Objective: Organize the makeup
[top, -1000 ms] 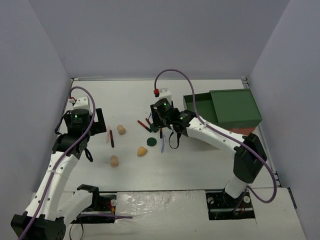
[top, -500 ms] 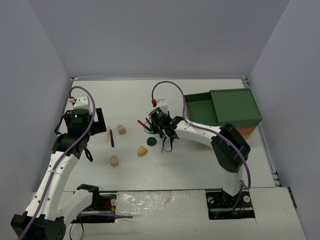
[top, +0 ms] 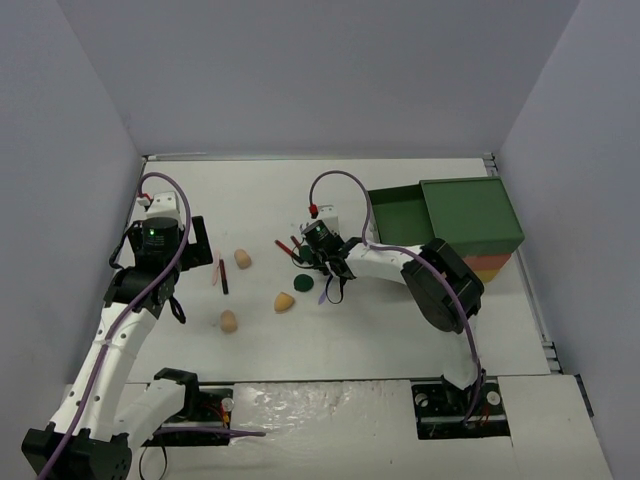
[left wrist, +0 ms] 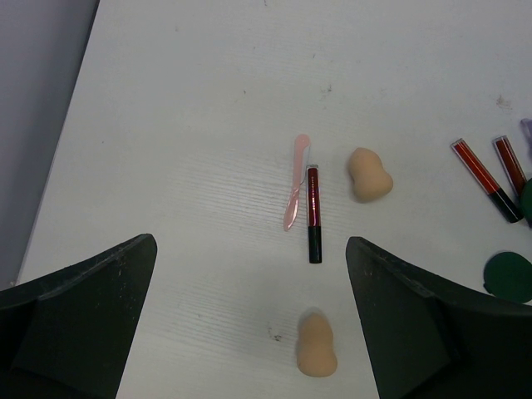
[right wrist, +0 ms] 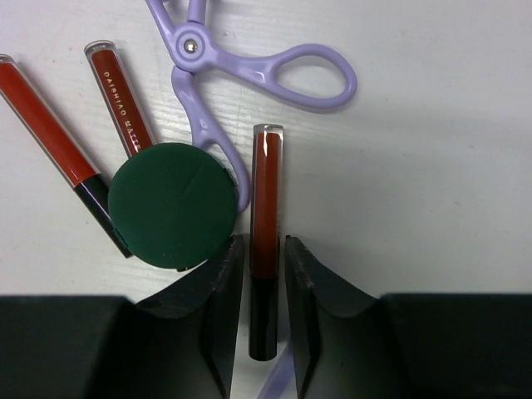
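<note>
I see one white table [top: 390, 335]. One big green-topped box [top: 470, 212] stands at its far right side, well apart from both grippers.

My left gripper [left wrist: 249, 245] hangs above the table. Its two fingers are wide apart and hold nothing. My right gripper [right wrist: 265, 253] is low at the table. Its fingers stand very near on both sides of one red stick [right wrist: 266, 191], which lies flat and points straight ahead from the fingertips. I cannot tell if they really press it.

I count three tan sponges [top: 243, 259] in the top view. One sponge [left wrist: 369, 174] lies ahead of the left gripper, a little to the right. A second sponge [left wrist: 317, 356] lies on the table, well below its fingers. The third sponge [top: 285, 301] lies between the two grippers, nearer to the right one.

I count two dark green discs. One disc [right wrist: 172, 205] lies just left of the right gripper's left finger and covers the lower part of one other stick. The other disc [top: 304, 283] lies close to this gripper in the top view.

One lilac tool [right wrist: 249, 62] with ring handles lies ahead of the right fingers. A small lilac piece also shows low between them, and I cannot tell what it is.

The red sticks with black caps are four. One is between the right fingers, two [right wrist: 125, 104] are ahead and left of them, and one [left wrist: 313, 212] is straight ahead of the left gripper. Just beside that last one, on its left, lies one pink stick [left wrist: 295, 181].
</note>
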`<act>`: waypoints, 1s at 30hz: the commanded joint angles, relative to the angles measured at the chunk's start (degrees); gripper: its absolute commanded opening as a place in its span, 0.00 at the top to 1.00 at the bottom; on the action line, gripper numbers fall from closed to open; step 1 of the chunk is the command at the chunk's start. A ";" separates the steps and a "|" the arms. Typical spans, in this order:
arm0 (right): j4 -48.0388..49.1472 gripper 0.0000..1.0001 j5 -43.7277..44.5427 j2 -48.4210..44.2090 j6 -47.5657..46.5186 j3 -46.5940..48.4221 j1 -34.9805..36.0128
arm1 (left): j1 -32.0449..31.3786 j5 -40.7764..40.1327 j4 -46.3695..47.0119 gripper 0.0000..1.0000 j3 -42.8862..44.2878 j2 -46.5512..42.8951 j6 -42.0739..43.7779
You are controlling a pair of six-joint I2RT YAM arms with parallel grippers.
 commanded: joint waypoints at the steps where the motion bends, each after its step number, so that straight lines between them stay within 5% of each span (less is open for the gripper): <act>1: 1.71 0.89 0.10 -0.36 0.16 -1.16 -0.10 | 0.53 -0.24 1.51 0.03 3.07 -0.59 -0.01; 5: 1.04 0.99 1.34 -3.42 -0.56 -1.02 0.43 | 0.53 -0.21 1.51 0.03 3.07 -0.47 -0.01; 18: -13.05 1.00 9.87 -29.50 -9.93 6.68 2.19 | 0.53 0.16 1.39 0.03 3.10 0.44 -0.22; 30: -18.58 1.00 -2.29 -41.61 -14.36 0.96 -18.13 | 0.58 6.66 -2.24 0.03 4.86 8.41 -2.54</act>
